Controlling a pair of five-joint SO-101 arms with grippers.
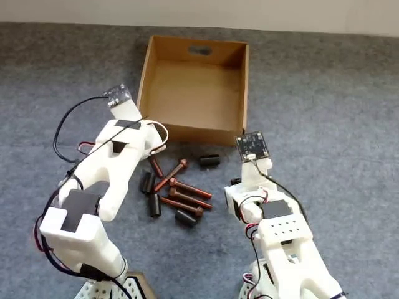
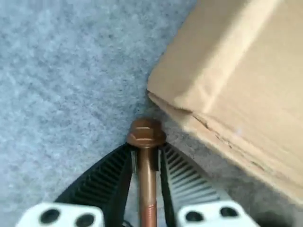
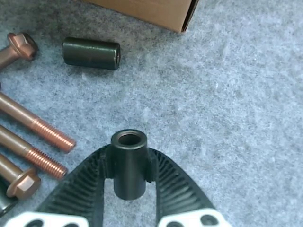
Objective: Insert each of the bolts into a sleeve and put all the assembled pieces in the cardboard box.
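bolts [image 1: 185,198] lie loose in the middle, but start on the far left: the left gripper [image 2: 146,153] is clamped tight on one bolt [image 2: 147,135]. its shank is pinched between the ribbed fingers [image 2: 111,175] and the hex head pokes out past the tips. that head sits just beside the near left corner of the cardboard box [image 1: 193,134]. the box itself stands open-topped at the back of the grey carpet [image 1: 324,93].

moving to the centre, the loose bolts lie flat in a cluster on the carpet just in front of the box. most of them are side by side with their heads pointing different ways. black sleeves [image 1: 154,205] are mixed in, two at the cluster's left side and one at its near edge. a lone sleeve [image 1: 209,161] lies on its side closer to the box's front wall, a little apart from the nearest bolt head.

over on the right, the right gripper [image 3: 129,158] is squeezed onto a held sleeve [image 3: 129,179]. the sleeve's open bore end sticks out beyond the fingertips. from above, this gripper sits just right of the cluster, near the box's front right corner.
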